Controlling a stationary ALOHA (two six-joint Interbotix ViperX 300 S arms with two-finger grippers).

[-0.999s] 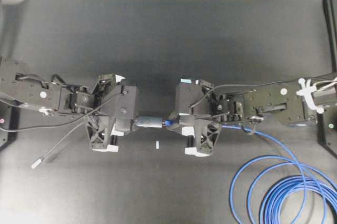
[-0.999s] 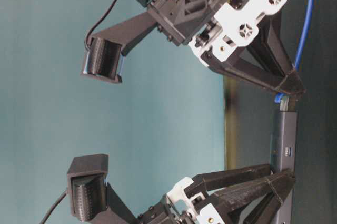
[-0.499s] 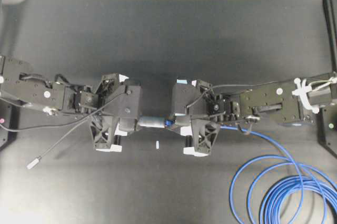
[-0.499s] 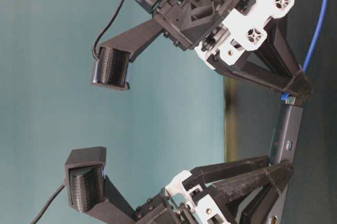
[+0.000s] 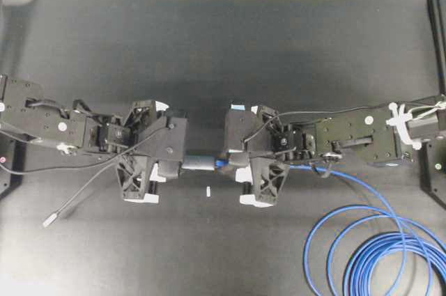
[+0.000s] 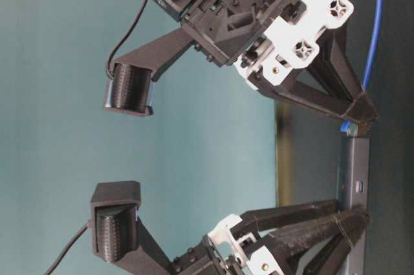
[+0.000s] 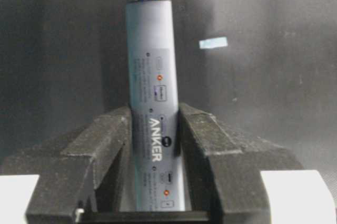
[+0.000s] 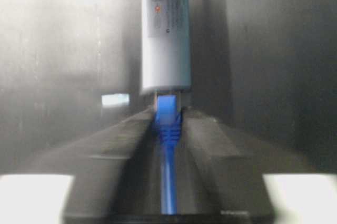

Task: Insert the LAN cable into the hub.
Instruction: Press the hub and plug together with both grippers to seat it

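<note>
Hub [image 7: 154,108] sits between the two arms over the desk [image 5: 209,52], its near half pinched by the left fingers [image 7: 113,139]. At its far end the blue-booted plug of the LAN cable [image 8: 167,116] meets the port, apparently seated, though blur hides how deep. The right fingers [image 8: 210,139] flank the boot with slight gaps, seemingly loosened rather than pinching. Insertion looks essentially done; what remains is letting go and backing off. Spare cable loops lie well right of the hub.
</note>
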